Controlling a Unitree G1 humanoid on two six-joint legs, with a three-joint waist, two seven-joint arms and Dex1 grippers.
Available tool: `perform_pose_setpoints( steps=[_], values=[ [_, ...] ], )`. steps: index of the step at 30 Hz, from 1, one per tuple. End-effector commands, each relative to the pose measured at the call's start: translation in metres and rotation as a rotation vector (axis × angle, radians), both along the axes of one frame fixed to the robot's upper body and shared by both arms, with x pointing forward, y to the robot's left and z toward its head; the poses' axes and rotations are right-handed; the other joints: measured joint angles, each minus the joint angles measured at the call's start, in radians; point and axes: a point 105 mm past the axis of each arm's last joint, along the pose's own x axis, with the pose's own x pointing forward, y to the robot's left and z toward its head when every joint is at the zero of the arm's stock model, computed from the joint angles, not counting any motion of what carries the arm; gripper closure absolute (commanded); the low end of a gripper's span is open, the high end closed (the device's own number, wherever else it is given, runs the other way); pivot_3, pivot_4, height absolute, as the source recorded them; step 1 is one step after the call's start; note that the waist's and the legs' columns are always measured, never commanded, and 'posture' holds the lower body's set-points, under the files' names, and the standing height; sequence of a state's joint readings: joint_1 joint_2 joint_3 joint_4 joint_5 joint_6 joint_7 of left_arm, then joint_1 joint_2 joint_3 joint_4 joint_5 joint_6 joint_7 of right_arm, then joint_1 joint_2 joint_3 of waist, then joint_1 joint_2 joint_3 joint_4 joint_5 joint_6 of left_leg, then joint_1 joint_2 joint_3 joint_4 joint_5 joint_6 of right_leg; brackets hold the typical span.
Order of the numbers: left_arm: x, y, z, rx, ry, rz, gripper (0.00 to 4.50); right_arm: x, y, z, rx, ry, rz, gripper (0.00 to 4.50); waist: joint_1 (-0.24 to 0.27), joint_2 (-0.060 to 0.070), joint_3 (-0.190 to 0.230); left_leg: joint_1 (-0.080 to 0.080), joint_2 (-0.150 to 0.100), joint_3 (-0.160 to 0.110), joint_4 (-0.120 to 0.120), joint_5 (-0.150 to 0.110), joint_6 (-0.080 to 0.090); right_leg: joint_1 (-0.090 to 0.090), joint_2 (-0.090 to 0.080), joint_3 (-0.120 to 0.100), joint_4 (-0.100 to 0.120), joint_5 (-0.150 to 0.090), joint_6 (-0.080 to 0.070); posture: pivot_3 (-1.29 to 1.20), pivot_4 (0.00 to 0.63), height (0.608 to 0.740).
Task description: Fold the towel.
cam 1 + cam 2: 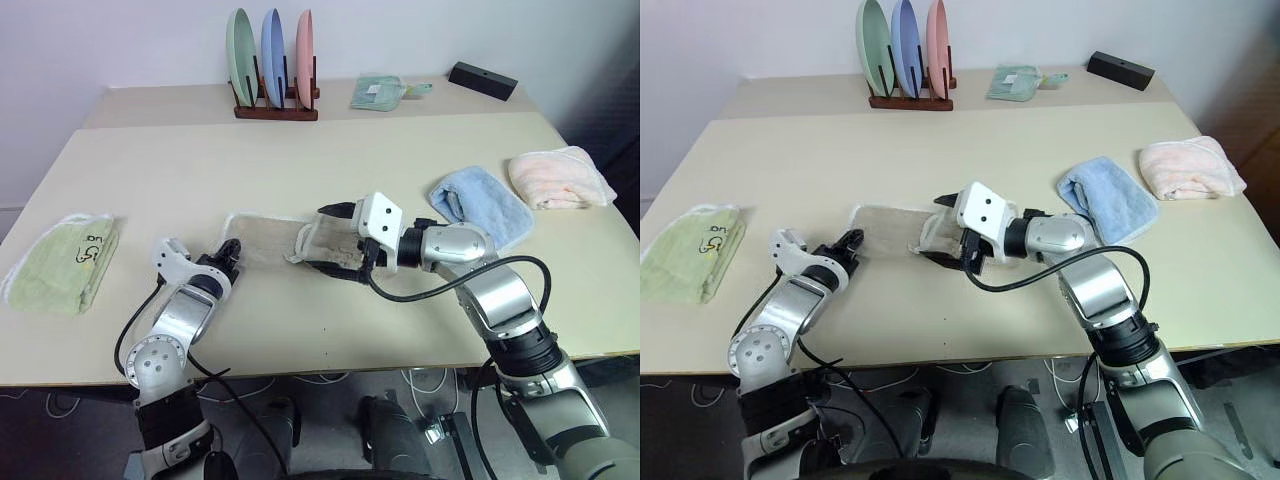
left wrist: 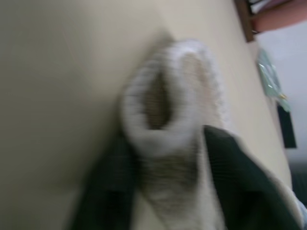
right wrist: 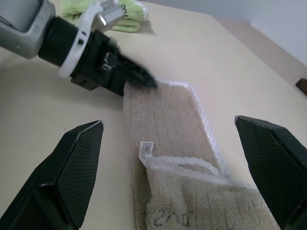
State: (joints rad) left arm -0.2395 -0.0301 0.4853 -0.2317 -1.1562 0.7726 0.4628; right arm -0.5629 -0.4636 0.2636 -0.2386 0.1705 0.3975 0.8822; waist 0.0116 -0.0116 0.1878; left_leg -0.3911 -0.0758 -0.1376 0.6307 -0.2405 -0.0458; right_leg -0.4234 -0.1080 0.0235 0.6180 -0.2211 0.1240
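Now left gripper (image 1: 232,252) closing on towel (image 1: 270,240) corner; right gripper (image 3: 168,158) hanging wide open above folded end. Fingers not yet shut, so corner maybe slipping out, fold flopping crooked.

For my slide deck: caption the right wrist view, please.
Right gripper open above the half-folded beige towel, while the left gripper closes on its far edge.

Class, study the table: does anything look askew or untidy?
Yes. The beige towel lies half-folded mid-table, one end flopped unevenly over the rest, the left gripper closing on its far end. The other towels lie neatly folded.
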Motion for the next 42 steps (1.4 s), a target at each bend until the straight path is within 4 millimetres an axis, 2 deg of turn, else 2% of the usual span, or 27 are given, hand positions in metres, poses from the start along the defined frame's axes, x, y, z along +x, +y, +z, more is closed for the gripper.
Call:
perform_pose_setpoints(
  steps=[1, 3, 5, 8, 9, 11, 13, 15, 17, 18, 20, 22, 26, 29, 36, 40, 42],
  values=[
    [0.002, 0.013, 0.019, -0.014, -0.094, 0.057, 4.47, -0.008, 0.003, 0.01, 0.022, -0.046, 0.01, 0.0, 0.0, 0.0, 0.0, 0.0, 0.0, 0.0, 0.0, 0.0, 0.0, 0.0, 0.0, 0.0, 0.0, 0.0, 0.0, 0.0, 0.15, 0.74],
    [0.002, 0.018, 0.028, -0.019, -0.148, 0.074, 4.47, -0.009, 0.003, 0.01, 0.023, -0.044, 0.006, 0.0, 0.0, 0.0, 0.0, 0.0, 0.0, 0.0, 0.0, 0.0, 0.0, 0.0, 0.0, 0.0, -0.001, 0.0, 0.0, 0.0, 0.15, 0.74],
    [0.001, 0.029, 0.041, 0.058, -0.21, 0.085, 4.47, -0.009, 0.002, 0.01, 0.026, -0.041, -0.003, 0.0, -0.002, -0.001, 0.0, 0.0, 0.0, 0.0, 0.0, 0.0, 0.0, 0.0, 0.0, 0.0, -0.001, 0.0, 0.0, 0.0, 0.15, 0.74],
    [-0.008, 0.065, 0.086, 0.242, -0.375, 0.126, 4.47, -0.008, -0.006, 0.006, 0.012, -0.029, -0.032, 0.0, -0.005, -0.002, 0.001, 0.0, 0.002, 0.0, -0.001, 0.0, 0.0, -0.001, 0.002, 0.0, -0.001, 0.001, -0.001, 0.0, 0.15, 0.74],
    [-0.011, 0.073, 0.099, 0.311, -0.419, 0.116, 4.47, -0.007, -0.009, 0.003, 0.003, -0.022, -0.05, 0.0, -0.007, -0.002, 0.001, 0.0, 0.003, 0.0, -0.001, 0.0, -0.001, -0.001, 0.003, 0.0, -0.001, 0.001, -0.001, 0.0, 0.15, 0.74],
    [-0.013, 0.077, 0.112, 0.42, -0.462, 0.07, 4.47, -0.002, -0.015, -0.002, -0.018, -0.014, -0.086, 0.0, -0.008, -0.002, 0.001, 0.0, 0.003, 0.0, -0.001, -0.001, -0.001, -0.001, 0.004, 0.0, -0.001, 0.001, -0.002, 0.0, 0.15, 0.74],
    [-0.012, 0.07, 0.12, 0.553, -0.485, -0.023, 4.47, 0.007, -0.022, -0.009, -0.046, -0.007, -0.142, 0.0, -0.006, -0.002, 0.001, 0.0, 0.003, 0.001, -0.001, -0.001, -0.001, -0.001, 0.004, 0.001, -0.001, 0.001, -0.002, 0.0, 0.15, 0.74],
    [-0.009, 0.048, 0.131, 0.678, -0.542, -0.159, 4.47, 0.014, -0.027, -0.011, -0.044, 0.007, -0.191, 0.0, 0.001, -0.002, 0.001, 0.0, 0.003, 0.001, -0.001, -0.001, -0.001, -0.001, 0.004, 0.001, -0.002, 0.001, -0.002, 0.0, 0.15, 0.74],
    [-0.007, 0.03, 0.136, 0.719, -0.588, -0.249, 4.47, 0.018, -0.028, -0.011, -0.031, 0.018, -0.214, 0.0, 0.002, -0.002, 0.001, -0.001, 0.003, 0.001, -0.001, 0.0, -0.002, 0.0, 0.004, 0.001, -0.003, 0.001, -0.003, 0.0, 0.15, 0.74],
    [-0.007, 0.009, 0.137, 0.762, -0.626, -0.342, 4.47, 0.02, -0.028, -0.011, -0.025, 0.021, -0.221, 0.0, 0.001, -0.002, 0.001, -0.001, 0.003, 0.0, 0.0, 0.0, -0.002, 0.0, 0.004, 0.001, -0.003, 0.001, -0.003, 0.0, 0.15, 0.74],
    [-0.011, -0.03, 0.131, 0.846, -0.676, -0.518, 4.47, 0.022, -0.028, -0.011, -0.02, 0.025, -0.233, 0.0, -0.001, -0.002, 0.001, -0.001, 0.003, 0.0, -0.001, 0.0, -0.002, 0.0, 0.004, 0.001, -0.003, 0.001, -0.003, 0.0, 0.15, 0.74],
    [-0.015, -0.057, 0.109, 0.981, -0.672, -0.702, 4.47, 0.024, -0.029, -0.012, -0.024, 0.025, -0.248, 0.0, -0.005, -0.002, 0.001, -0.001, 0.003, 0.001, -0.001, 0.0, -0.002, -0.001, 0.004, 0.001, -0.003, 0.001, -0.002, 0.0, 0.15, 0.74],
    [-0.017, -0.074, 0.072, 1.126, -0.623, -0.879, 4.47, 0.024, -0.03, -0.015, -0.027, 0.027, -0.265, 0.0, -0.028, -0.002, 0.001, 0.0, 0.004, 0.001, -0.004, 0.0, -0.002, -0.002, 0.005, 0.001, -0.003, 0.001, -0.002, 0.0, 0.15, 0.74],
    [-0.017, -0.075, 0.056, 1.189, -0.603, -0.931, 4.47, 0.023, -0.031, -0.015, -0.025, 0.029, -0.272, 0.0, -0.031, -0.001, 0.001, 0.0, 0.005, 0.001, -0.005, 0.0, -0.001, -0.003, 0.005, 0.001, -0.002, 0.001, -0.002, 0.0, 0.15, 0.74],
    [-0.014, -0.046, 0.048, 1.256, -0.516, -0.898, 4.47, 0.019, -0.031, -0.02, -0.028, 0.04, -0.278, 0.0, -0.026, -0.002, 0.002, -0.001, 0.004, 0.001, -0.004, 0.0, -0.001, -0.003, 0.005, 0.001, -0.002, 0.001, -0.002, 0.0, 0.15, 0.74],
    [-0.015, -0.04, 0.043, 1.238, -0.498, -0.901, 4.47, 0.019, -0.028, -0.021, -0.024, 0.045, -0.27, 0.0, -0.026, -0.002, 0.002, -0.001, 0.004, 0.001, -0.004, 0.0, -0.001, -0.003, 0.005, 0.001, -0.002, 0.001, -0.002, 0.0, 0.15, 0.74],
    [-0.013, -0.038, 0.042, 1.203, -0.486, -0.877, 3.92, 0.018, -0.026, -0.021, -0.021, 0.046, -0.264, 0.0, -0.025, -0.002, 0.002, -0.001, 0.004, 0.0, -0.004, 0.0, -0.001, -0.003, 0.005, 0.001, -0.002, 0.001, -0.002, 0.0, 0.15, 0.74]
  ],
)
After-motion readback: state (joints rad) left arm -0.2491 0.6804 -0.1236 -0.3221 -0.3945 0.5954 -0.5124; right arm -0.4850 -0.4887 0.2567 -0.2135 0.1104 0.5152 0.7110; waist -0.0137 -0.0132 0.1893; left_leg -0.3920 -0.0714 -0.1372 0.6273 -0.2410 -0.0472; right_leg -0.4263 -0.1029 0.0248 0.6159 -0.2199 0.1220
